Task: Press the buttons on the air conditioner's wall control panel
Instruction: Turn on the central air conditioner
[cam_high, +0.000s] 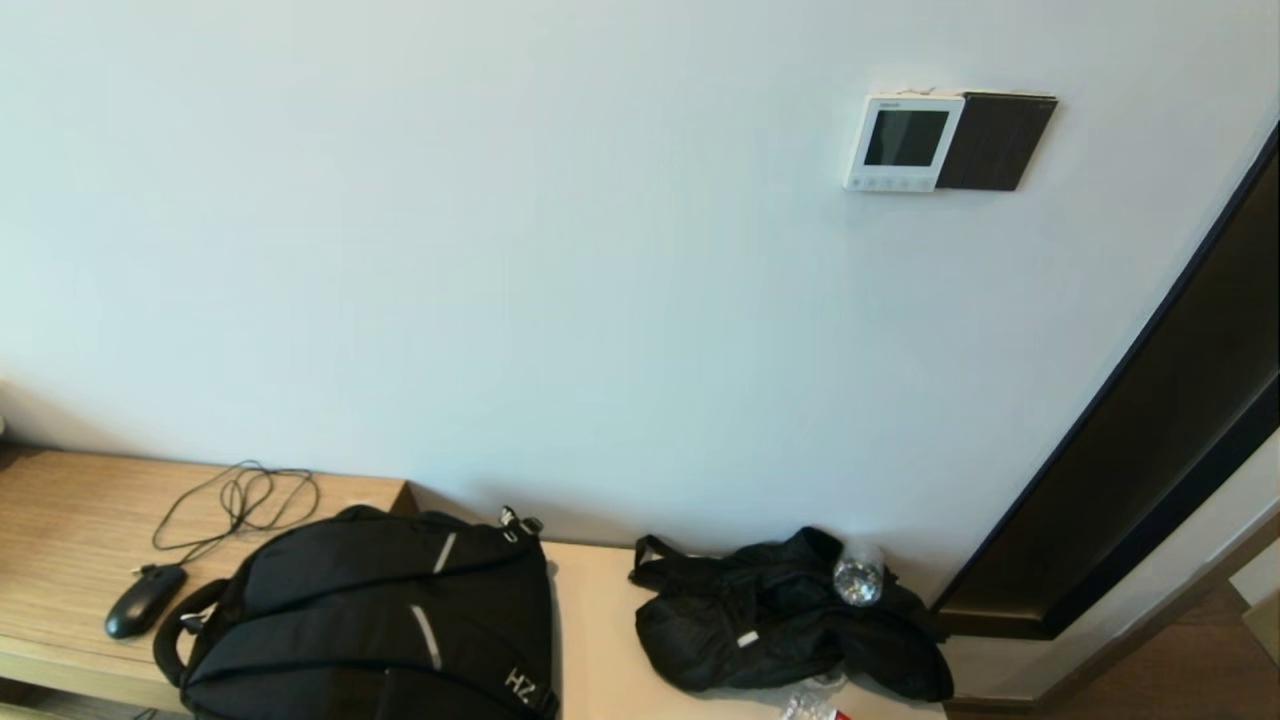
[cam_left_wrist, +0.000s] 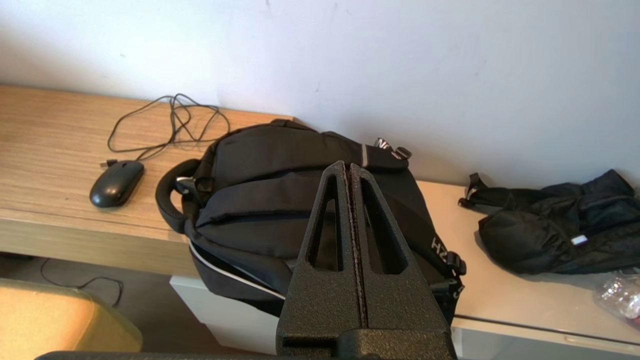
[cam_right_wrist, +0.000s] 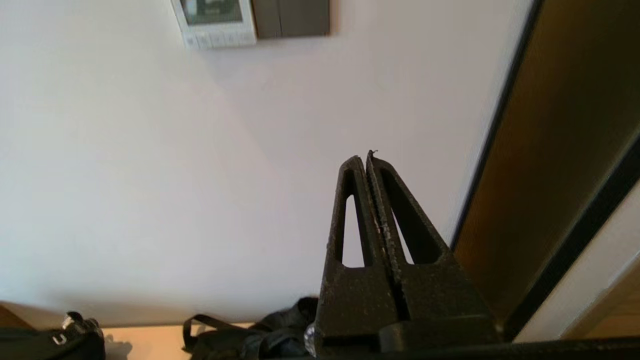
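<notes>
The white wall control panel (cam_high: 903, 142) hangs high on the wall at the right, with a dark screen and a row of small buttons (cam_high: 890, 183) along its lower edge. It also shows in the right wrist view (cam_right_wrist: 214, 22). My right gripper (cam_right_wrist: 365, 156) is shut and empty, well below the panel and to its right, apart from the wall. My left gripper (cam_left_wrist: 346, 166) is shut and empty, held low over the black backpack (cam_left_wrist: 280, 200). Neither gripper shows in the head view.
A dark plate (cam_high: 996, 141) adjoins the panel's right side. A dark door frame (cam_high: 1150, 400) runs down the right. Below are a wooden desk (cam_high: 60, 540) with a mouse (cam_high: 145, 600) and cable, the backpack (cam_high: 380, 620), and a crumpled black bag (cam_high: 780, 620).
</notes>
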